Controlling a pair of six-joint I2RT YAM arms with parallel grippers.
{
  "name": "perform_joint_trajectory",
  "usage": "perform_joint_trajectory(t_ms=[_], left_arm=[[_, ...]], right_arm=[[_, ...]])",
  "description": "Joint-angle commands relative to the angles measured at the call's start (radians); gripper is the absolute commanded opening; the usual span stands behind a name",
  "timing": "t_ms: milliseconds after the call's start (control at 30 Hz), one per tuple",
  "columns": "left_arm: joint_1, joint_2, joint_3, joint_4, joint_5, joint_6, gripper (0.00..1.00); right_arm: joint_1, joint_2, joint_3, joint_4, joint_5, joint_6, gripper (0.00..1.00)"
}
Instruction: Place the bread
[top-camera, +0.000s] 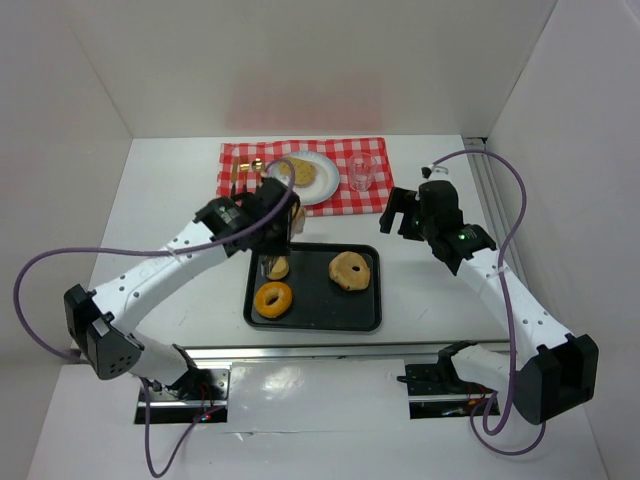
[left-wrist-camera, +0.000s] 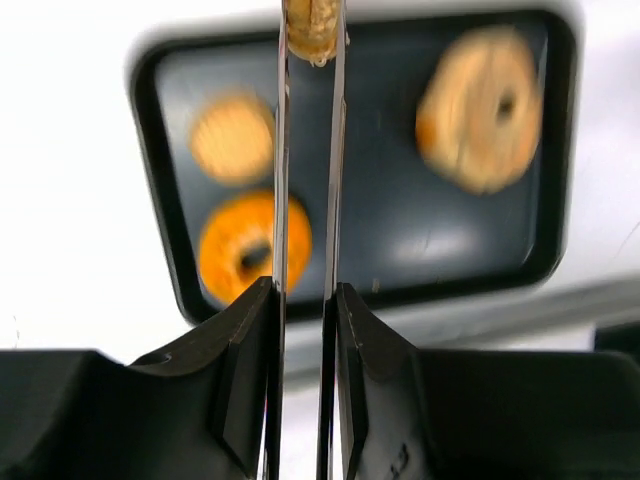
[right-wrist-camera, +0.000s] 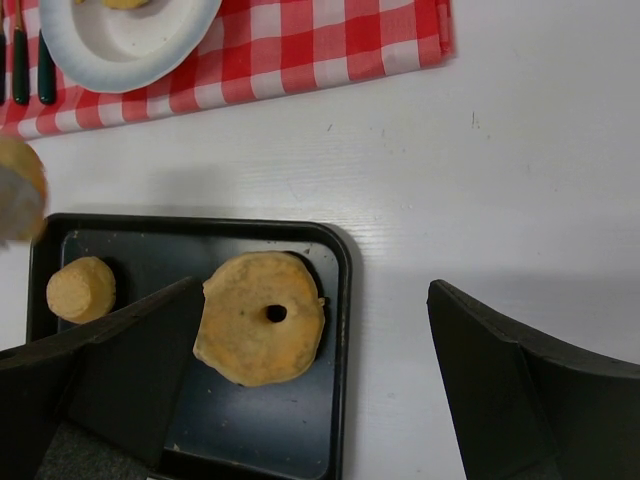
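Item: bread (left-wrist-camera: 312, 30). Small piece, pinched at tip of tongs (left-wrist-camera: 281, 150), lifted over far edge of tray (left-wrist-camera: 150, 180); not yet on plate (top-camera: 322, 190).
Left gripper (left-wrist-camera: 303, 300): squeezed together on tongs blades (likely what keeps bread clamped).
Right gripper (right-wrist-camera: 315, 290): fingers wide apart, holding nothing, beside tray, probably to stay clear of carry path.

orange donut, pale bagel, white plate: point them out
orange donut (top-camera: 261, 299): top view, ring left of hole
pale bagel (right-wrist-camera: 245, 340): right wrist view, face below hole
white plate (top-camera: 325, 186): top view, bare right rim
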Motion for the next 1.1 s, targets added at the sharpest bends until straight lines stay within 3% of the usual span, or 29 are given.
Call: perform_joint_trajectory(t_ms=[0,133,367,500,667,800,1067], left_arm=[[0.099,0.042,0.117,0.085,0.004,0.116,0.32],[0.205,0.253,0.324,0.164,0.081,0.162,0.31],[0.283,0.55,0.576,0.205,0.114,0.171,0.29],[0.306,0.645,0.622,0.218,0.127,0.171,0.4],[0.315,0.651,0.631,0.227,0.179,0.191,0.62],[0.292,0.587,0.604,0.227,0.17,0.21,0.73],[0.263,0.451,0.545,0.207,0.133,0.199,0.7]], right_arm=[[-0.005,0.001,0.052,0.017,0.011,-0.003,1.0],[-0.005,0.021,0.063,0.017,0.012,-0.012,1.0],[-0.005,0.039,0.072,0.028,-0.013,-0.003,1.0],[-0.005,0.039,0.063,0.028,-0.013,-0.003,1.0],[-0.005,0.058,0.063,0.028,-0.002,-0.003,1.0],[-0.005,0.058,0.063,0.028,-0.002,-0.003,1.0],[-0.005,0.021,0.063,0.021,-0.012,0.007,1.0]])
